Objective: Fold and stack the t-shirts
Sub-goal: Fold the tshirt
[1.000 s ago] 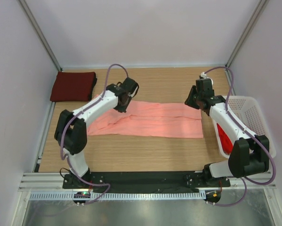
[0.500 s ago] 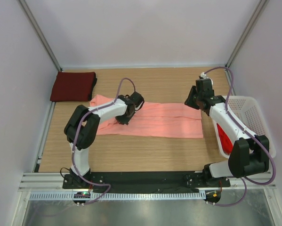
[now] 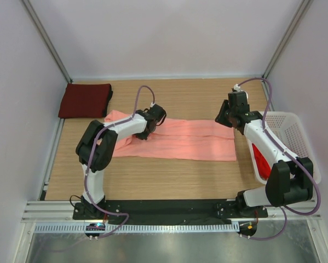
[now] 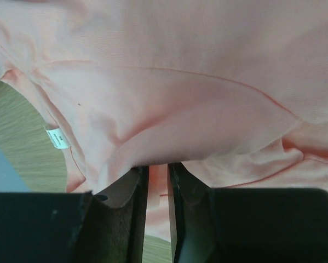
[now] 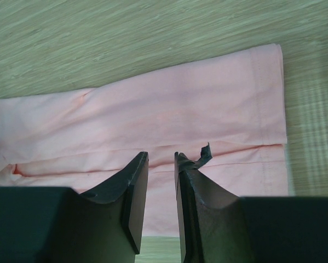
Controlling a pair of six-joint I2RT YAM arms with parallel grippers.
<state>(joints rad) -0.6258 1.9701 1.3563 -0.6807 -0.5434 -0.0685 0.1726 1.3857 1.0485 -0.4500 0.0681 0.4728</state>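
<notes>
Left gripper (image 4: pixel 158 169) touches the pink shirt (image 3: pixel 191 141) at nine o'clock; I can't tell if it grips. Right gripper (image 5: pixel 160 159), at three o'clock, is a bit open.

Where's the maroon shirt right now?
Top view: the maroon shirt lies folded in the far-left corner of the table, just beyond the left end of the salmon-pink shirt.

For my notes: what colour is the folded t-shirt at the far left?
The folded t-shirt is dark maroon; top external view shows it best.
</notes>
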